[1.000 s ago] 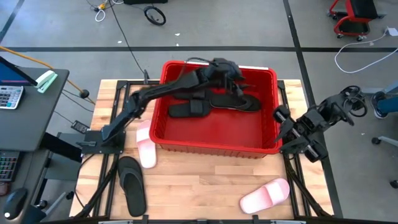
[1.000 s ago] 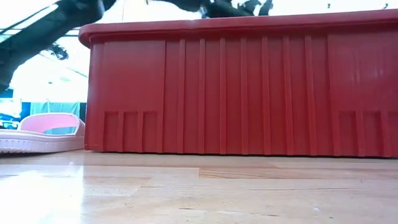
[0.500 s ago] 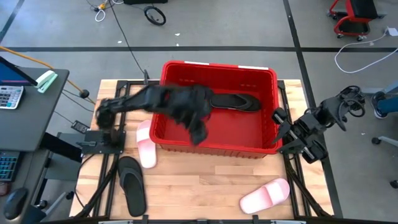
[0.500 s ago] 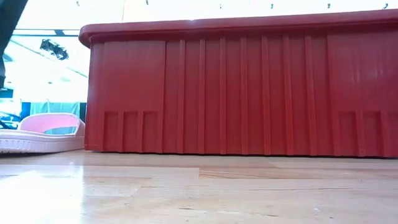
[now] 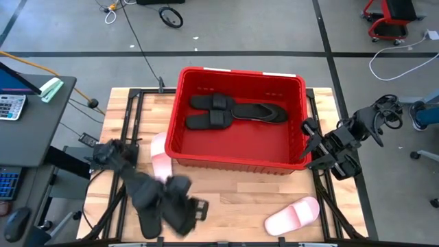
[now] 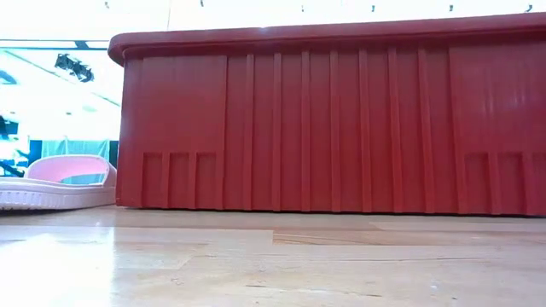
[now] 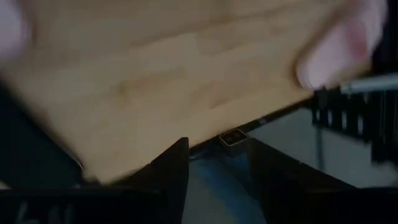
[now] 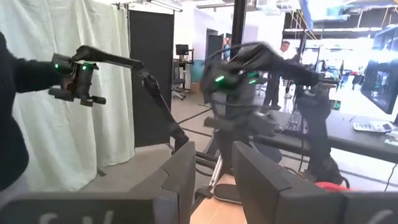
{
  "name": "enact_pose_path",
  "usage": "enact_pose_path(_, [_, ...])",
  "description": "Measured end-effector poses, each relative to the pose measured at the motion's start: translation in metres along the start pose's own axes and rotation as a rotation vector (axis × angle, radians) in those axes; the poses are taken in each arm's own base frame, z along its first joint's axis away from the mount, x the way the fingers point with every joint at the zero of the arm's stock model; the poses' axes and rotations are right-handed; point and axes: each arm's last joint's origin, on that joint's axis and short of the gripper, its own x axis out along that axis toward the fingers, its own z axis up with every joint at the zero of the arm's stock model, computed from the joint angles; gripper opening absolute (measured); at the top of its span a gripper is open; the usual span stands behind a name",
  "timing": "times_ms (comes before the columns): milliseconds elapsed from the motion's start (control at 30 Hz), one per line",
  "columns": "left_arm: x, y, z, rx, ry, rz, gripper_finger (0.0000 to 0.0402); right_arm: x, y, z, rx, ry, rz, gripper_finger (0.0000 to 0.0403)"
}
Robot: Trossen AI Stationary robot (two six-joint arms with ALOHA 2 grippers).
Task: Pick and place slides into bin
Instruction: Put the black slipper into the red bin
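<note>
The left pincer point(image 5: 194, 209) hovers at seven o'clock on the worktop point(image 5: 233, 199), beside a black slide point(image 5: 144, 192); its fingers are partly spread. The right pincer point(image 5: 314, 140) waits at three o'clock by the bin point(image 5: 236, 163), fingers slightly parted, empty. Three black slides point(image 5: 233, 110) lie inside the bin. Two pink slides point(image 5: 159, 161) point(image 5: 293, 214) lie outside. A fast, misaligned descent could shove the black slide off the near edge, or pinch only its strap so it swings loose.
</note>
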Motion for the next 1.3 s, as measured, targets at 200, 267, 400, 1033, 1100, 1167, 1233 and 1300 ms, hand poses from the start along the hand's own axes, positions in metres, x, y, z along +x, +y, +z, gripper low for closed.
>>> enact_pose_path(200, [0.046,0.039,-0.048,-0.004,-0.14,0.179,0.015,0.002,0.0,0.001,0.0,-0.011,-0.001,0.0112])
enact_pose_path(267, [0.063,0.049,-0.047,0.019,-0.189,0.241,0.014,0.002,0.0,0.001,-0.032,-0.016,-0.001,0.0112])
enact_pose_path(400, [0.093,0.071,-0.046,0.042,-0.185,0.425,0.0126,0.002,0.0,0.005,-0.063,-0.052,-0.003,0.0112])
enact_pose_path(1033, [0.149,0.148,-0.068,0.011,-0.119,0.737,0.0116,0.009,0.0,0.019,-0.018,-0.215,-0.006,0.0112])
enact_pose_path(1100, [0.152,0.148,-0.069,0.016,-0.114,0.712,0.0113,0.014,-0.001,0.02,-0.014,-0.234,-0.006,0.0112])
enact_pose_path(1167, [0.153,0.148,-0.068,0.021,-0.115,0.71,0.0112,0.018,-0.001,0.02,-0.014,-0.251,-0.007,0.0112])
enact_pose_path(1233, [0.153,0.148,-0.068,0.02,-0.114,0.708,0.0112,0.023,-0.001,0.02,-0.014,-0.261,-0.007,0.0112])
enact_pose_path(1300, [0.154,0.145,-0.067,0.007,-0.103,0.695,0.0114,0.028,-0.001,0.019,-0.014,-0.259,-0.007,0.0112])
